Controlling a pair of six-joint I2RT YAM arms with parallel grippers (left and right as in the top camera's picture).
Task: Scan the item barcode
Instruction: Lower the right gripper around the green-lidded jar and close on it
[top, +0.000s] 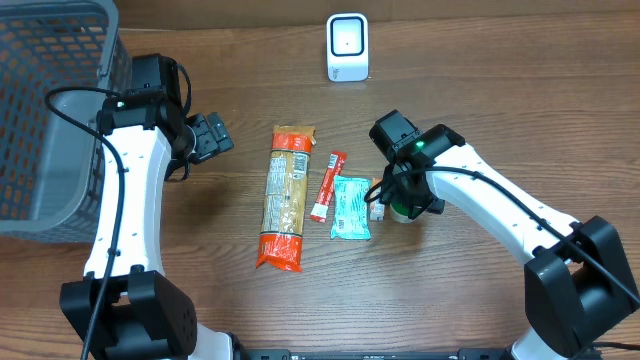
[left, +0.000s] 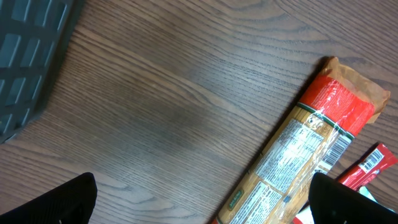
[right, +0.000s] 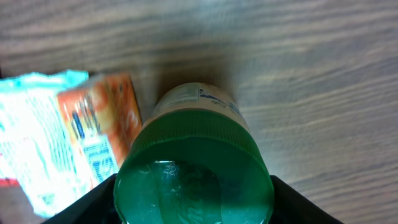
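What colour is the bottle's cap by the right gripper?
Green cap, clearest in the right wrist view.

Viewed from my remote station, no word or number is legible: the print panel and barcode on the long pasta packet, the red sachet and the green-capped bottle label all blur.

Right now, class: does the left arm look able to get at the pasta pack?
Probably yes. The left gripper hangs open just left of the pasta pack, with only bare table between them, and nothing lies on the pack.
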